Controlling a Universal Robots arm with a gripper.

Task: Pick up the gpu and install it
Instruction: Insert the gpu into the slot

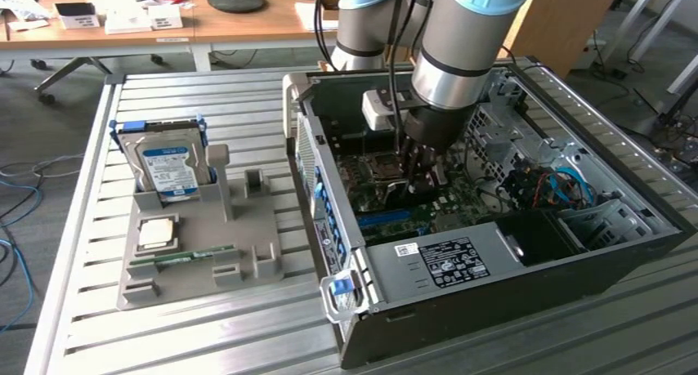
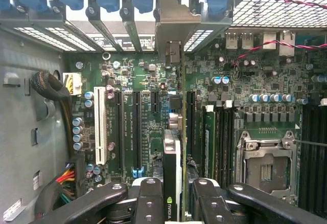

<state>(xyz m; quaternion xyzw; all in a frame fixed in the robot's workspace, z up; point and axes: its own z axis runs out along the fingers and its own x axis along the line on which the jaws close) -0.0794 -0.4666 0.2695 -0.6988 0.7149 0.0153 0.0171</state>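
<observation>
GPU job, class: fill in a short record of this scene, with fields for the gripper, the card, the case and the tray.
gripper: inside the computer case, shut on the gpu
gpu: edge-on over the motherboard, metal bracket toward the rear slot openings; whether it is seated cannot be told
computer case: lying open on the slatted table
tray: at the exterior view's left, holding the hard drive and the memory stick

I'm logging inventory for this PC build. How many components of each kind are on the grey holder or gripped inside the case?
hard drive: 1
processor chip: 1
memory stick: 1
gpu: 1
Total: 4
</observation>
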